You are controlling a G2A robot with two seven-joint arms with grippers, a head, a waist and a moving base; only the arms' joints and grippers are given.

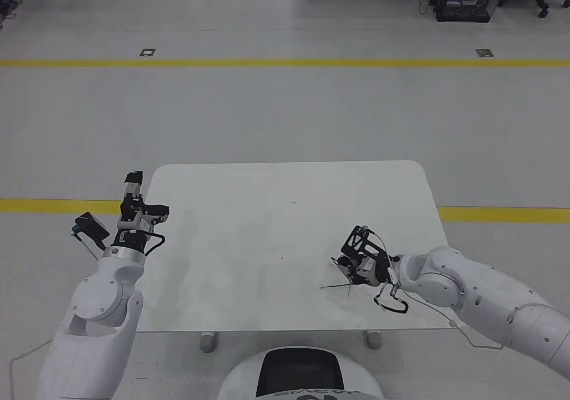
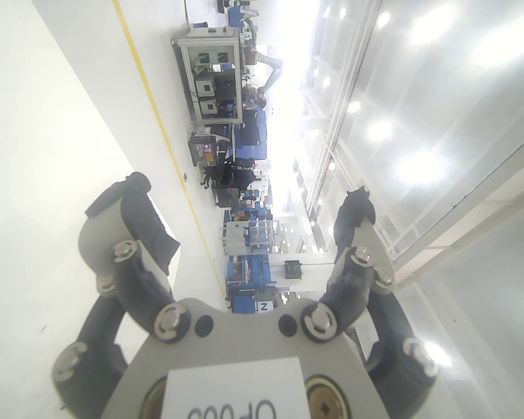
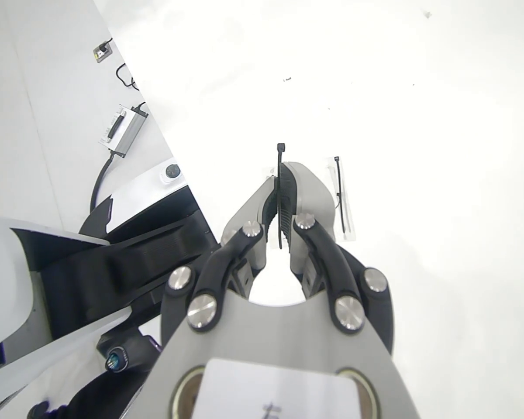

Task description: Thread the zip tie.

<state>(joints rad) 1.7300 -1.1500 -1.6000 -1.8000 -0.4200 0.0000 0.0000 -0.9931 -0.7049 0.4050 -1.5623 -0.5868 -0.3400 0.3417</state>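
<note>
One black zip tie point(image 3: 281, 149), likely light, springy, slick: strap clamped in right claw point(image 3: 283, 175) over worktop point(image 3: 375, 45), head poking past tips; tail best pinched near its end; second tie point(image 3: 340, 194) lies beside; left claw point(image 2: 246, 189) spread, empty

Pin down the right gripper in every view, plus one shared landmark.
Top view: right gripper over the white table, near right part.
Left wrist view: looks past the open left gripper into the room.
Right wrist view: right gripper centred, shut on the zip tie.
Shared landmark: white table.

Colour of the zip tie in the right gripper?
Black zip tie; clearest in the right wrist view.
</note>
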